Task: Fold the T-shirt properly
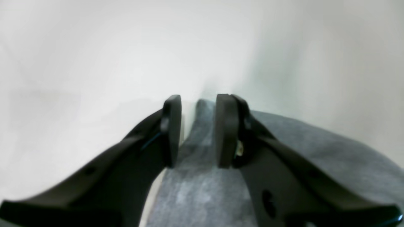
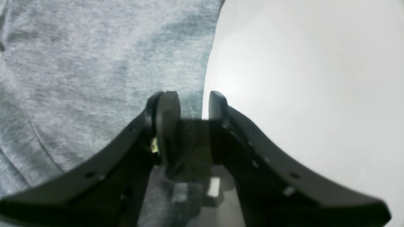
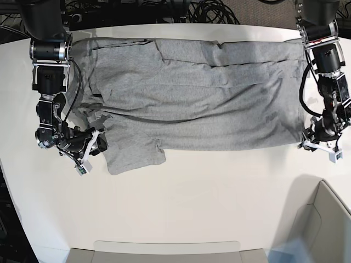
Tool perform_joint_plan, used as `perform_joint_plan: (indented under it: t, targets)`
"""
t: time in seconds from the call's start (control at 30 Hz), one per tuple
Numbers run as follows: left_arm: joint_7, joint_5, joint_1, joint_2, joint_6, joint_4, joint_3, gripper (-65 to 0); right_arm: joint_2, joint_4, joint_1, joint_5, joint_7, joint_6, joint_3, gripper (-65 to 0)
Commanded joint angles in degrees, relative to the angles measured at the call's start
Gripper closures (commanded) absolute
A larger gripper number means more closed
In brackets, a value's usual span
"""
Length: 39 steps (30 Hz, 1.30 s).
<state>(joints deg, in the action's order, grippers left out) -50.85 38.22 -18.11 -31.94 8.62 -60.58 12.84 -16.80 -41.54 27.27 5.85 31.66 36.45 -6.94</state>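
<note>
The heather-grey T-shirt [image 3: 208,104] lies spread, plain side up, across the far half of the white table [image 3: 219,192], with one short sleeve [image 3: 134,156] pointing toward the near side. My left gripper [image 1: 199,101] stands open at the shirt's right-hand edge [image 3: 305,139]; a ridge of the grey T-shirt [image 1: 315,148] runs between its fingers, with a gap showing beside one pad. My right gripper [image 2: 194,96] is part open around a dark bunched fold at the edge of the T-shirt [image 2: 94,63]. In the base view that gripper [image 3: 101,143] is at the shirt's left end, near the sleeve.
A light-coloured bin [image 3: 329,219] stands at the near right corner. A flat tray rim [image 3: 164,249] runs along the near edge. Black cables [image 3: 208,11] lie behind the table's far edge. Both arm bases [image 3: 49,49] stand at the far corners.
</note>
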Motion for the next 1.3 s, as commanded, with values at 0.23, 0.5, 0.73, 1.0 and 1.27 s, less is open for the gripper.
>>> perform_joint_plan:
  t: [0.23, 0.5, 0.73, 1.0, 1.27]
  targets:
    - [1.4, 1.7, -1.2, -3.0, -0.1, 3.4, -0.1, -20.7, -0.7, 0.4, -0.2, -3.3, 4.3, -0.1, 0.3, -17.5]
    - [1.3, 2.1, -0.1, -2.9, 2.8, 3.4, 0.0, -20.7, -0.7, 0.4, -0.2, -3.3, 4.3, -0.1, 0.3, -17.5]
    - [1.5, 2.3, -0.1, -2.8, 4.3, 2.1, 0.5, -20.5, -0.7, 0.4, -0.2, -3.3, 4.3, -0.1, 0.3, -17.5]
    - [1.1, 2.3, 0.0, -2.6, 4.3, -0.7, 0.0, -20.5, -0.7, 0.4, -0.2, -3.3, 4.3, -0.1, 0.3, -17.5]
    - [1.7, 2.0, 0.0, -2.1, 4.3, 1.4, -0.1, -20.5, -0.7, 0.4, -0.1, -3.3, 4.3, -0.1, 0.3, -17.5]
